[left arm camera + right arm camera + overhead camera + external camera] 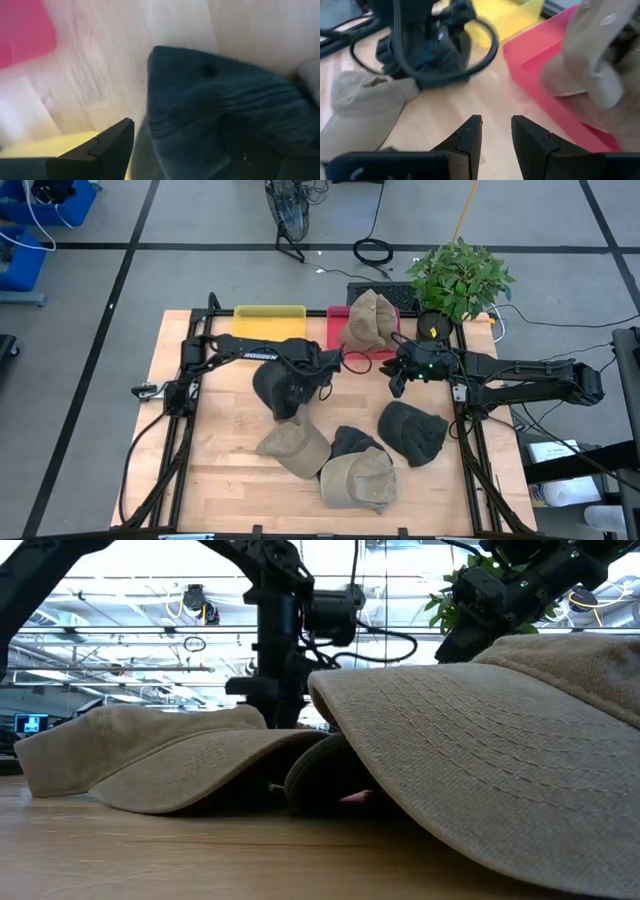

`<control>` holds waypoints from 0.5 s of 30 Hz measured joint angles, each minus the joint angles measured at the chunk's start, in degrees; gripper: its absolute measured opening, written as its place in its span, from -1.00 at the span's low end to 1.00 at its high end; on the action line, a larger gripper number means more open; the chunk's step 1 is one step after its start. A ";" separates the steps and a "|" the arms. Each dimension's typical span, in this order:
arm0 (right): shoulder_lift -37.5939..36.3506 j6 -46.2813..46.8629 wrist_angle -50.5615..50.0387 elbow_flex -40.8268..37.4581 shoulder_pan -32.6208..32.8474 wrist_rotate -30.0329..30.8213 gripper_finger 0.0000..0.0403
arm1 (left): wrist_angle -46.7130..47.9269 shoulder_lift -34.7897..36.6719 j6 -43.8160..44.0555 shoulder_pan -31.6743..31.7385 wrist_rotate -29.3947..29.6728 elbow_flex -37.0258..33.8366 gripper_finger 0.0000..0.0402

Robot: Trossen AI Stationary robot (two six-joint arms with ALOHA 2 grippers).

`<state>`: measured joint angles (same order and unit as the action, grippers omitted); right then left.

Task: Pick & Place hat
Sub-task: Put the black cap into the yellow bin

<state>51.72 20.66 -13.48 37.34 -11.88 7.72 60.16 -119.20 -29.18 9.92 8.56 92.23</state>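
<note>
Dark hat under the left gripper, jaws wide and nothing held

The dark hat [277,390] lies on the wooden table [220,470], near the middle and just in front of the yellow bin [269,313]. The left gripper [318,366] hangs over it with fingers spread wide and holds nothing, which suits either a fresh release or lining up a grasp; which, I cannot say. A tan hat [369,320] already sits in the red bin [336,315], probably as a finished placement. The right gripper [398,377] hovers empty beside that bin, fingers narrowly parted. More hats [360,480] wait along the table's front edge.
</note>
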 joint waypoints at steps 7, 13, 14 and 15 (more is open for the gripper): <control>0.00 0.33 3.30 0.00 -0.02 1.24 -0.54 | -0.05 -4.01 -7.35 -0.33 0.20 0.00 0.28; 0.00 0.25 4.39 0.00 -0.02 1.26 -0.54 | 0.28 -5.24 -7.71 -1.96 0.64 0.00 -0.38; 0.00 0.01 4.50 0.00 -0.02 1.26 -0.54 | 0.28 -5.24 -6.94 -2.28 0.72 0.00 -0.55; 0.00 -0.19 4.74 0.00 -0.02 1.26 -0.54 | 0.34 -5.20 -6.03 -2.42 0.72 0.02 -0.72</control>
<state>51.72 20.47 -8.74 37.34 -11.90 8.97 60.51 -124.40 -35.21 7.49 9.28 92.25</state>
